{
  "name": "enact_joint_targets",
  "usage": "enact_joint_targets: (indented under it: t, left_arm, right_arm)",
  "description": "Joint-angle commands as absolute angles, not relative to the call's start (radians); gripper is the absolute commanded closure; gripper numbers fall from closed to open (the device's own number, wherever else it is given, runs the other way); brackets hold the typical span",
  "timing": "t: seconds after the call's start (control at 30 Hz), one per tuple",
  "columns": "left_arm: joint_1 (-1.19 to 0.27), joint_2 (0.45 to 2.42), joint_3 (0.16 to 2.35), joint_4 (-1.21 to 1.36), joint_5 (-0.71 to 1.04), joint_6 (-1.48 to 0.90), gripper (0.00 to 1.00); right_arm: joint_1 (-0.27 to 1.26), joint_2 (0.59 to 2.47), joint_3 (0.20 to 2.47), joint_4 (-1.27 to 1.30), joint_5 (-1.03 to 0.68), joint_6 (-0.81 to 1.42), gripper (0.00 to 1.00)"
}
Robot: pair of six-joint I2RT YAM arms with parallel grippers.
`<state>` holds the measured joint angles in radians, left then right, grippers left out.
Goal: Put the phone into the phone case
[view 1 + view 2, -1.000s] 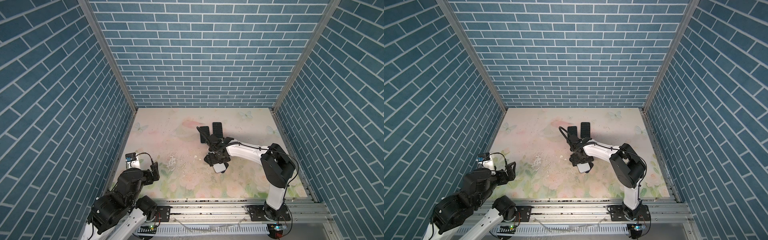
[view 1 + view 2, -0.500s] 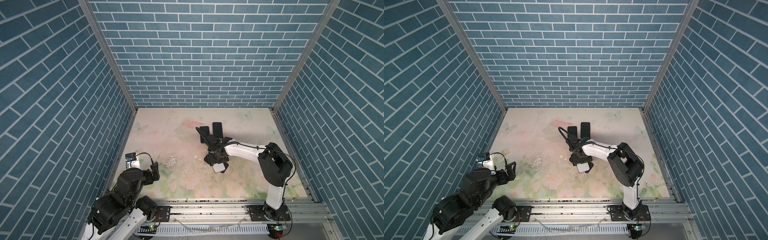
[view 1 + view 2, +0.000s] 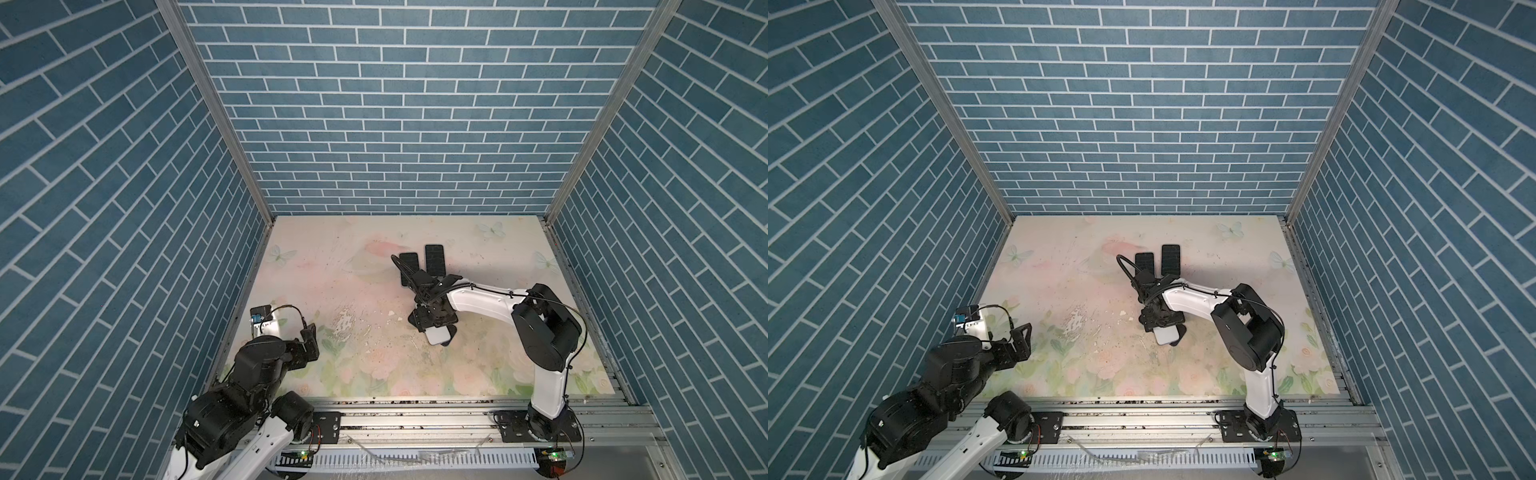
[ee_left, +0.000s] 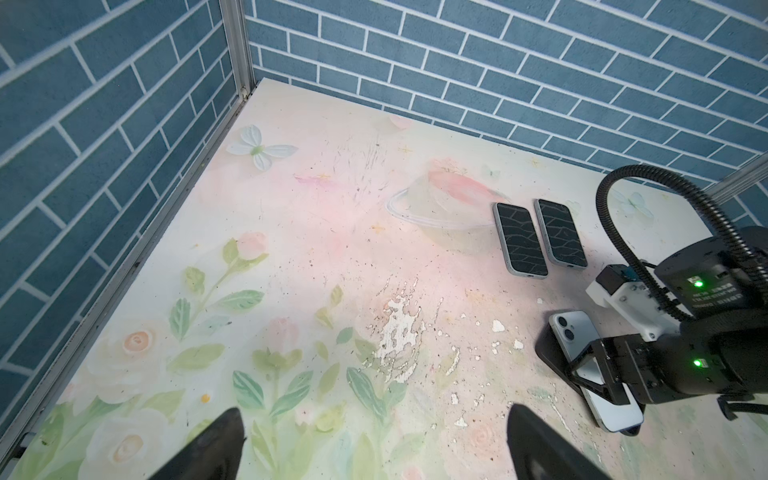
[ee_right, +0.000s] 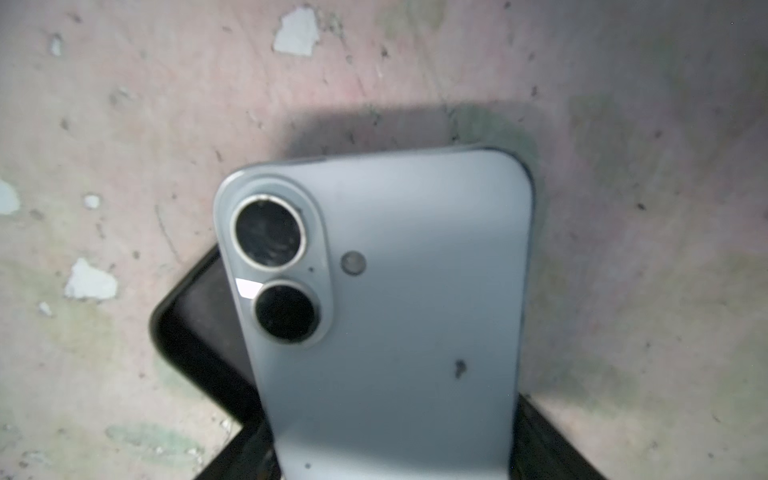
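Pale blue phone (image 5: 395, 311) is lying lenses-up, skewed across the black phone case (image 5: 195, 332) on the floral table (image 4: 291, 291). Right gripper (image 4: 598, 374) is straddling its sides; whether it is pinching, I cannot tell. Left gripper (image 4: 374, 432) is idling, spread wide. Squaring phone to case, then seating one end first, is looking wisest. No writing is showing legibly.

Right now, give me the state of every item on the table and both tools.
phone, back up, lying skewed across the case, not seated in it.
case, flat on the table, under the phone.
spare phones, flat, side by side, not touching.
left tool, open, empty, away from the items.
right tool, down over the phone, jaws astride it; grip unclear.
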<state>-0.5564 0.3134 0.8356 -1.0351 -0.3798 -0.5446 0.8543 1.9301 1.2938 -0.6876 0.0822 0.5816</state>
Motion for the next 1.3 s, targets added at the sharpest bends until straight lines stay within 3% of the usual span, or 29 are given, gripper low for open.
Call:
enact_joint_targets:
  t: [0.0, 0.3, 0.4, 0.53, 0.73, 0.87, 0.93, 1.0, 1.03, 1.07, 1.13, 1.17, 1.27]
  left_arm:
    - [-0.549, 0.315, 0.826, -1.029, -0.383, -0.535, 0.01]
    - [-0.549, 0.311, 0.839, -1.039, -0.406, -0.522, 0.0]
    - [-0.55, 0.323, 0.858, -1.038, -0.386, -0.488, 0.01]
    - [-0.55, 0.365, 0.877, -1.006, -0.344, -0.428, 0.01]
    - [-0.55, 0.382, 0.871, -0.765, 0.023, -0.151, 0.0]
    - [-0.551, 0.463, 0.817, -0.542, 0.351, -0.072, 0.01]
    - [-0.56, 0.516, 0.806, -0.445, 0.366, -0.037, 0.11]
    - [-0.596, 0.55, 0.799, -0.365, 0.368, 0.088, 0.31]
    - [-0.631, 0.546, 0.772, -0.302, 0.385, 0.196, 0.36]
    - [-0.685, 0.529, 0.729, -0.241, 0.406, 0.334, 0.31]
    - [-0.812, 0.479, 0.635, -0.198, 0.45, 0.719, 0.01]
    - [-0.889, 0.467, 0.603, -0.207, 0.428, 0.908, 0.0]
    - [-1.097, 0.554, 0.642, -0.287, 0.152, 1.149, 0.01]
  right_arm:
    - [0.851, 1.988, 1.288, -0.678, 0.058, 0.611, 0.19]
    - [0.852, 1.929, 1.298, -0.687, 0.085, 0.59, 0.3]
    - [0.853, 1.859, 1.311, -0.696, 0.094, 0.55, 0.39]
    - [0.852, 1.734, 1.317, -0.701, 0.066, 0.481, 0.42]
    - [0.85, 1.502, 1.229, -0.676, -0.019, 0.376, 0.44]
    - [0.851, 1.375, 1.166, -0.7, -0.176, 0.282, 0.44]
    - [0.85, 1.333, 1.145, -0.742, -0.213, 0.257, 0.44]
    - [0.851, 1.292, 1.118, -0.781, -0.235, 0.242, 0.45]
    - [0.851, 1.266, 1.099, -0.794, -0.263, 0.234, 0.46]
    - [0.851, 1.24, 1.08, -0.802, -0.29, 0.23, 0.47]
    - [0.851, 1.193, 1.049, -0.812, -0.36, 0.225, 0.47]
    - [0.851, 1.178, 1.037, -0.822, -0.401, 0.221, 0.48]
    - [0.858, 1.148, 1.017, -0.846, -0.486, 0.216, 0.49]
